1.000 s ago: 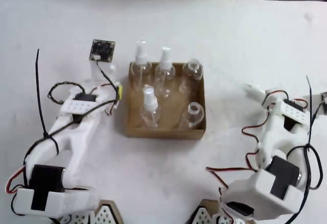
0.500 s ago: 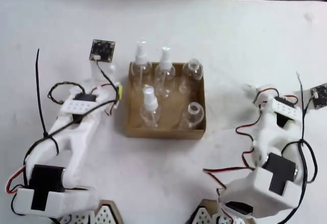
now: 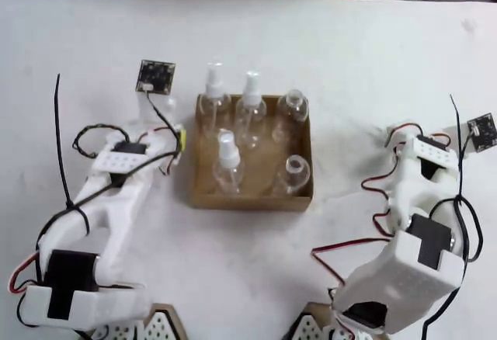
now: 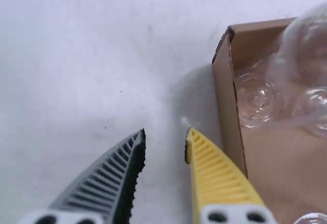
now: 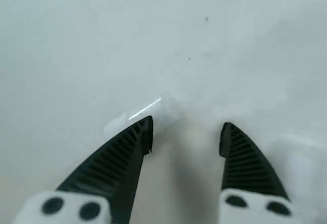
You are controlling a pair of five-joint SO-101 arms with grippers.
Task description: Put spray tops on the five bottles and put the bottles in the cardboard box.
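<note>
Standing in the cardboard box (image 3: 252, 199), around the middle of the table (image 3: 349, 53), are all five bottles (image 3: 251, 115). Three wear spray tops (image 3: 251, 84): the bottle in the box's far left corner (image 3: 213, 107), the one beside it in the middle of the far row, and the one on the left of the near row (image 3: 227, 165). The other two have bare necks (their open mouths show as plain rings from above): one in the far right corner (image 3: 292, 113), one in the near right corner (image 3: 293, 174).

The left gripper (image 4: 164, 139) is low over the table just beside the box's left wall (image 4: 225, 106), toward the box's far left corner. Its grey and yellow fingers are a small way apart with bare table between them, and it has hold of nothing. The yellow fingertip is just beside the cardboard; whether it touches cannot be told.

The right gripper (image 5: 186, 129) is close over the table toward the right edge, well apart from the box. Its black fingers are spread wide and grip nothing. A loose spray top (image 5: 166, 106) lies on the table at the tip of one finger, partly hidden behind it; the other finger is apart from it.
</note>
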